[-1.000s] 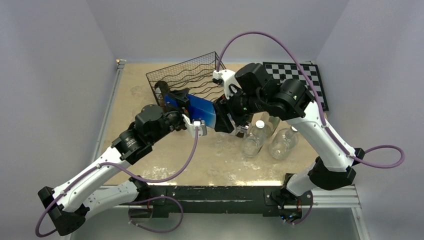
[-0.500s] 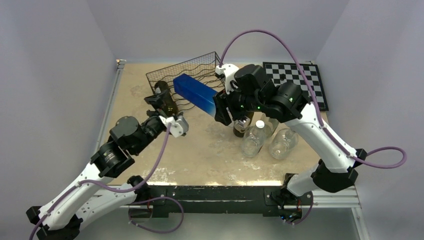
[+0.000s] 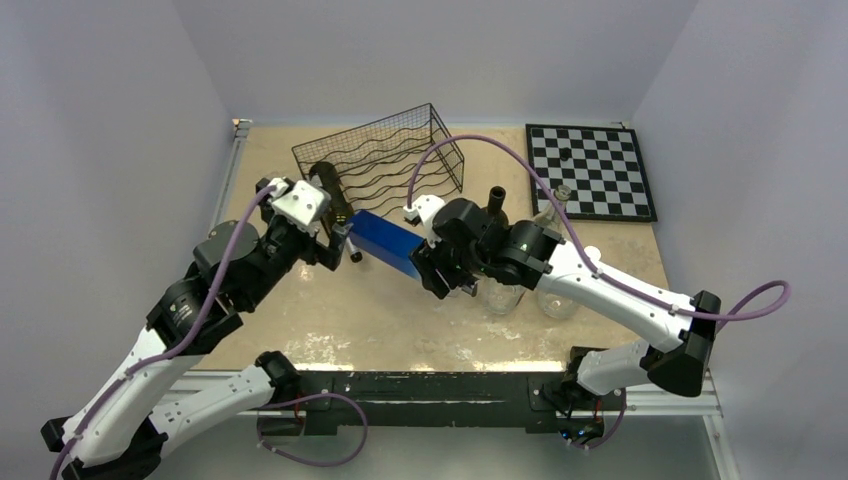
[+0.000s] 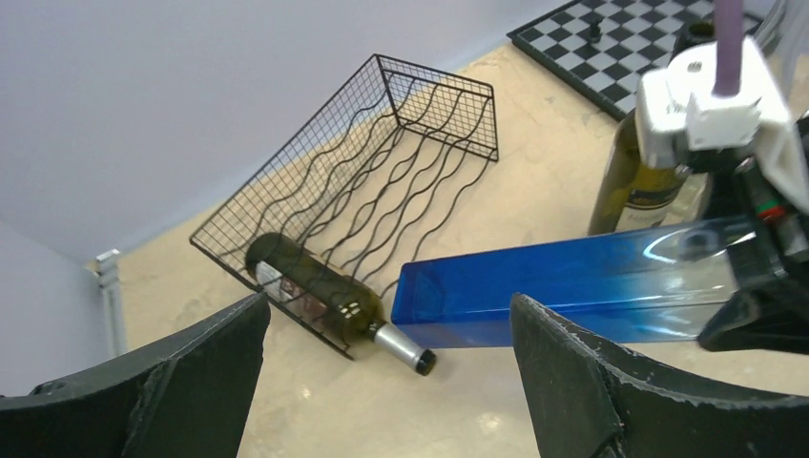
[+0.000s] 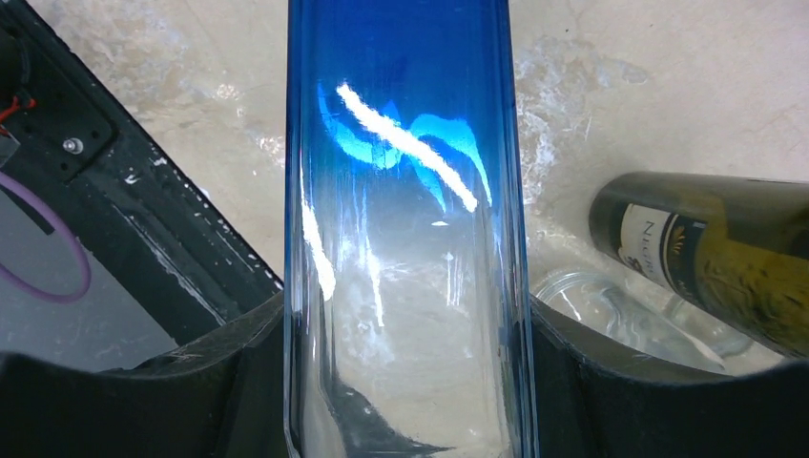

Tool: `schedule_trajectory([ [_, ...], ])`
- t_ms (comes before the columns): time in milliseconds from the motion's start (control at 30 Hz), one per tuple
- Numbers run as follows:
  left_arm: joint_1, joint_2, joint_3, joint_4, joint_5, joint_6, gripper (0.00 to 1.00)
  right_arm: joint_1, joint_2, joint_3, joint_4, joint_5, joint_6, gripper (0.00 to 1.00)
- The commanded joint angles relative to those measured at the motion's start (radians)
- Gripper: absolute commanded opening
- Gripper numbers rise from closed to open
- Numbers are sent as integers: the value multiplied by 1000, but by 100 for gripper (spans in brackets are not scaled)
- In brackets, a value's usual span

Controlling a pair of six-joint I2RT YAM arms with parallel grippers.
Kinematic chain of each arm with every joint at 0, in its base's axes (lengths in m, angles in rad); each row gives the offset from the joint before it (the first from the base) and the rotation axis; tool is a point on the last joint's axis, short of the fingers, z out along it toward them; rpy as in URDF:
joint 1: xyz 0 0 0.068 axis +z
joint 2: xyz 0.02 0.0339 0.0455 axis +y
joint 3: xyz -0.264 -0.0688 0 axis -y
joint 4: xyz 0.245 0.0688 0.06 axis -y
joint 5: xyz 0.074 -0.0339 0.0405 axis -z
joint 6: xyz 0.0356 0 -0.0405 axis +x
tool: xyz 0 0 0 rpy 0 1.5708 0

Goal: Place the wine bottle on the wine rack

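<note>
Right gripper [image 3: 428, 268] has its jaws clamped on the blue square bottle [image 3: 388, 243]. We see it held nearly level over the table [image 3: 400, 320], just in front of the wine rack [image 3: 385, 150]. Left gripper [image 4: 386, 386] gapes wide, holding nothing. A green wine bottle [image 4: 320, 294] lies in the rack's left end, neck poking out.

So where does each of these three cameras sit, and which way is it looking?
Top external: above and behind the bases, looking down at the table; left arm, right arm, wine rack and blue bottle show.
Left wrist: on the left arm, facing the wine rack through its open left end effector.
Right wrist: on the right arm, looking along the blue bottle clamped in the right end effector.
Shared: all three views show the blue bottle.
</note>
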Motion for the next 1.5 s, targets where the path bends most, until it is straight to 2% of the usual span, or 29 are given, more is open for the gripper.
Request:
schedule_trajectory([
  [0, 1, -22, 10, -27, -31, -187, 99, 12, -40, -15, 316, 104, 63, 0],
  [167, 1, -20, 29, -65, -18, -211, 99, 13, -7, -61, 344, 205, 116, 0],
  [767, 1, -52, 9, -109, 55, -286, 99, 13, 171, 0, 383, 253, 190, 0],
  [1133, -1, -104, 15, -167, 73, -320, 99, 13, 264, -24, 602, 409, 208, 0],
  [1467, 0, -116, 43, -232, 79, -356, 99, 11, 389, -114, 969, 467, 191, 0],
])
